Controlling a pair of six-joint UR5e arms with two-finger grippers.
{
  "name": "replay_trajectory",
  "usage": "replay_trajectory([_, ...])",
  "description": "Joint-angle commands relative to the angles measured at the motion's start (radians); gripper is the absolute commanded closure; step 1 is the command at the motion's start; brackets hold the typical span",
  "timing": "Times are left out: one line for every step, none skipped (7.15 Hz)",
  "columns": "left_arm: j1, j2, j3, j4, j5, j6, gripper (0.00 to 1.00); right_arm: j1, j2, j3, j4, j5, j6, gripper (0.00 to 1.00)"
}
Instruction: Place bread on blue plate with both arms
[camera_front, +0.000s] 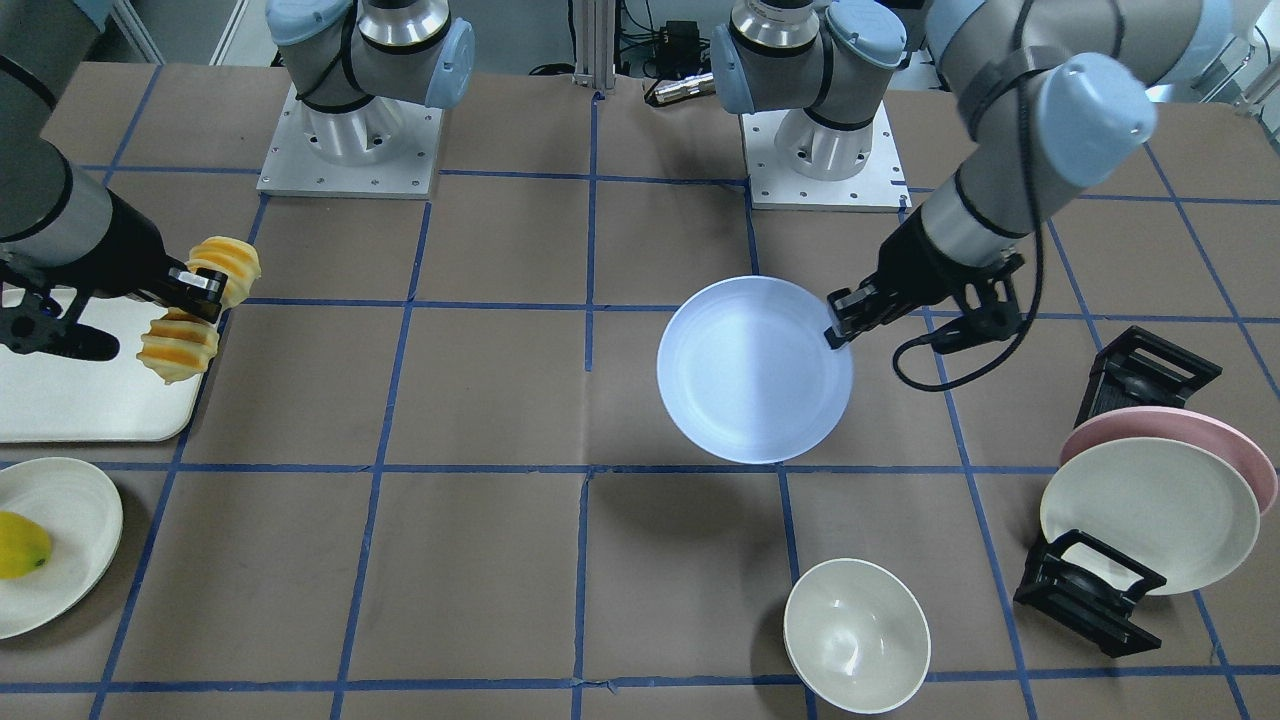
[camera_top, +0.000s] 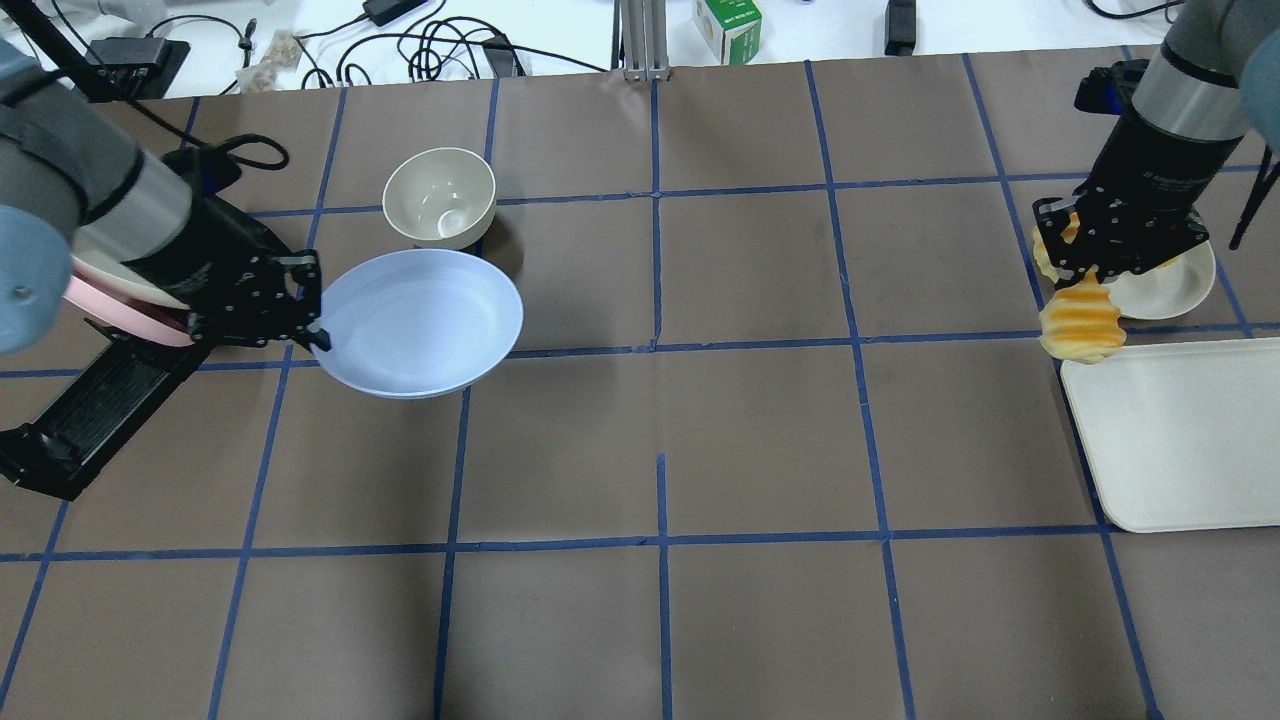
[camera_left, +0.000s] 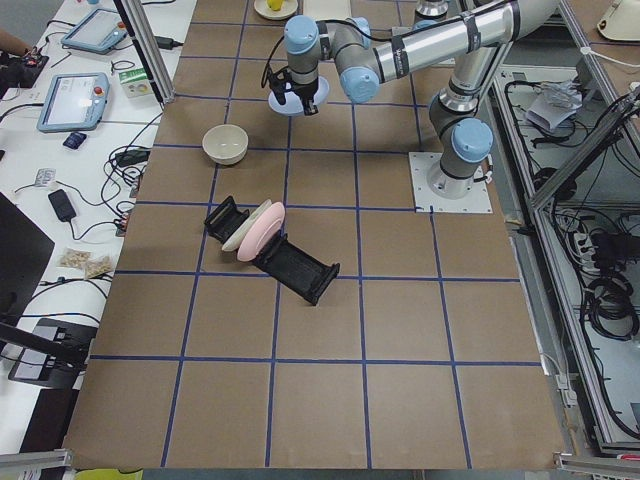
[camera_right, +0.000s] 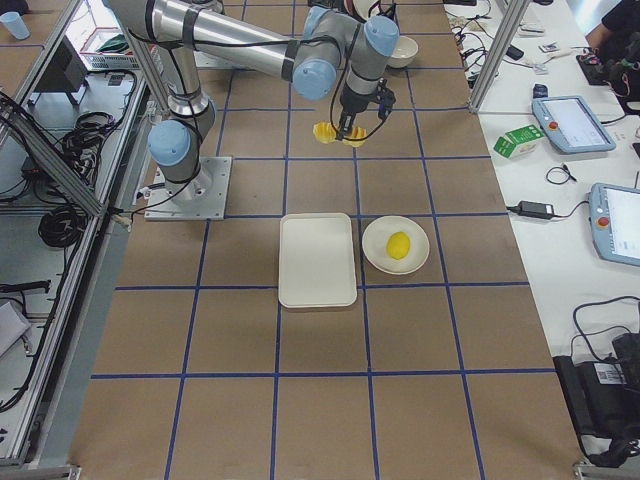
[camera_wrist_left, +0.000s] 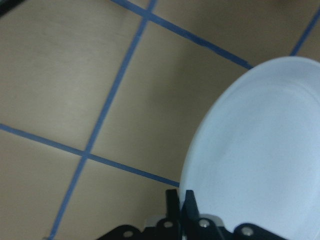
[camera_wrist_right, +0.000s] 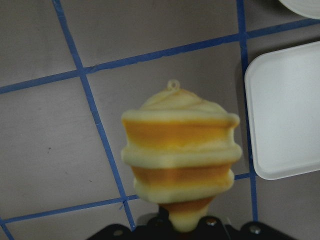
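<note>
Blue plate (camera_front: 750, 370): held clear of the tabletop (camera_front: 500, 380) near its centre, rim pinched in the closed left tool (camera_front: 836, 333). That arm reaches in low, wrist sloping down.

Bread (camera_front: 180, 347): clamped mid-length in the right tool (camera_front: 206, 290), aloft beside the white tray (camera_front: 90, 400), well apart from the plate.

You have both items raised; bringing them together remains.

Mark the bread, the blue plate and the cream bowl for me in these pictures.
bread (camera_top: 1082, 322), overhead view, on its ridged orange lower end.
blue plate (camera_top: 425, 320), overhead view, on the bare middle of its face.
bowl (camera_top: 432, 188), overhead view, on its inner wall.
</note>
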Motion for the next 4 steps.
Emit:
replay_trajectory([-0.118,-0.077,-0.157,0.347,-0.032,-0.167,1.0,0.096,0.001,-0.001,-0.011,0.005,0.114,1.0])
replay_trajectory([-0.169,-0.109,-0.18,0.427,-0.03,-0.227,1.0,0.129,0.004,0.001,-0.013,0.007,0.154,1.0])
replay_trajectory([-0.215,-0.141,-0.18,0.469,-0.027,-0.284,1.0,0.153,0.009,0.002,-0.014,0.02,0.165,1.0])
replay_trajectory([-0.25,-0.168,-0.183,0.489,-0.027,-0.315,1.0,0.178,0.01,0.002,-0.027,0.08,0.192,1.0])
